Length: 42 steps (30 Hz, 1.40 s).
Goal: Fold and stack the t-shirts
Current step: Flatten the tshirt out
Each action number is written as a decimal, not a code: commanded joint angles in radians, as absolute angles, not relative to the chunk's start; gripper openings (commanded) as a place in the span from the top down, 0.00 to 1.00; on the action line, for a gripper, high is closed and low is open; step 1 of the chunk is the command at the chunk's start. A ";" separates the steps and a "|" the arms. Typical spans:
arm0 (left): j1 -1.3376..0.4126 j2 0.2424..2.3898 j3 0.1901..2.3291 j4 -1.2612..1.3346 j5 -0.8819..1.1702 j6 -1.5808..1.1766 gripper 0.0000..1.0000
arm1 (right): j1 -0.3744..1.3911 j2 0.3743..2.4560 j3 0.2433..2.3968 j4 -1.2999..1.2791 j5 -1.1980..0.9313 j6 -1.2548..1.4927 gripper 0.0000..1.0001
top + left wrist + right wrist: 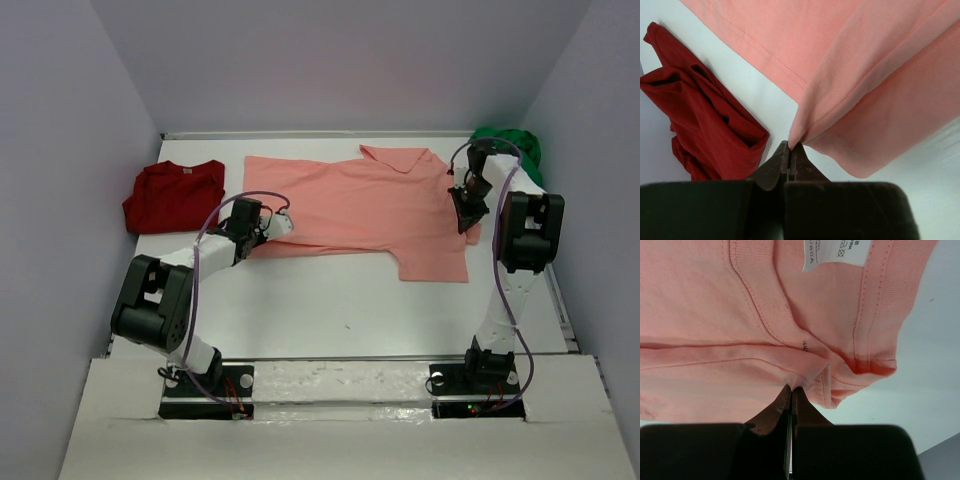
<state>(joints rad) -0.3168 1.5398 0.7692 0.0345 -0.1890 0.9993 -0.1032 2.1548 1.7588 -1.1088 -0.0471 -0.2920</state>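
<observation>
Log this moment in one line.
left gripper: shut on salmon-pink t-shirt edge | right gripper: shut on it near collar | dark red t-shirt: far left | green t-shirt: bunched, far right

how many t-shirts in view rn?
3: salmon-pink t-shirt spread mid-table; dark red t-shirt at far left; green t-shirt bunched in the far right corner, partly behind the right arm.

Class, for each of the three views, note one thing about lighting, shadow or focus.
Top external: even, soft light, only faint shadows, salmon-pink t-shirt sharp. Left wrist: the left gripper is dark and underexposed in the foreground; folds of the dark red t-shirt are crisp. Right wrist: stitching and the care label are in focus; the right gripper is near-black, little detail.
</observation>
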 commanded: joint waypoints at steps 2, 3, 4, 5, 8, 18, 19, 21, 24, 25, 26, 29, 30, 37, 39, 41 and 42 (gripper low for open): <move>-0.347 1.434 0.819 -0.090 -0.209 0.997 1.00 | -0.101 2.141 1.790 -1.126 -0.046 -0.293 1.00; -0.351 1.411 0.822 -0.113 -0.196 0.997 1.00 | -0.101 2.137 1.787 -1.126 -0.048 -0.295 1.00; -0.354 1.392 0.825 -0.142 -0.186 0.997 1.00 | -0.101 2.134 1.786 -1.127 -0.049 -0.296 1.00; -0.359 1.344 0.831 -0.197 -0.178 0.997 1.00 | -0.101 2.131 1.779 -1.126 -0.051 -0.296 1.00; -0.370 1.254 0.836 -0.303 -0.138 0.997 1.00 | -0.101 2.111 1.761 -1.124 -0.054 -0.298 1.00; -0.384 1.085 0.798 -0.511 -0.098 0.996 1.00 | -0.101 2.057 1.718 -1.117 -0.064 -0.301 1.00; -0.383 1.080 0.793 -0.520 -0.092 0.996 1.00 | -0.101 2.054 1.712 -1.117 -0.064 -0.301 1.00; -0.384 1.071 0.785 -0.546 -0.075 0.991 1.00 | -0.101 2.048 1.701 -1.115 -0.063 -0.302 1.00; -0.385 1.069 0.779 -0.577 -0.057 0.991 1.00 | -0.092 2.039 1.687 -1.112 -0.064 -0.302 1.00; -0.385 1.071 0.779 -0.583 -0.055 0.991 1.00 | -0.092 2.037 1.686 -1.111 -0.063 -0.302 1.00; -0.385 1.072 0.776 -0.586 -0.049 0.991 1.00 | -0.092 2.037 1.680 -1.109 -0.064 -0.302 1.00; -0.387 1.092 0.773 -0.598 -0.035 0.980 1.00 | -0.092 2.036 1.671 -1.104 -0.063 -0.302 1.00; -0.388 1.100 0.772 -0.600 -0.028 0.980 1.00 | -0.092 2.034 1.664 -1.104 -0.063 -0.302 1.00; -0.393 1.154 0.767 -0.607 -0.015 0.966 1.00 | -0.092 2.026 1.641 -1.097 -0.055 -0.305 1.00; -0.397 1.161 0.772 -0.614 -0.005 0.973 1.00 | -0.092 2.026 1.638 -1.095 -0.051 -0.307 1.00; -0.402 1.177 0.778 -0.618 -0.005 0.982 1.00 | -0.092 2.028 1.635 -1.092 -0.049 -0.307 1.00; -0.400 1.183 0.781 -0.623 -0.005 0.985 1.00 | -0.092 2.029 1.634 -1.091 -0.048 -0.307 1.00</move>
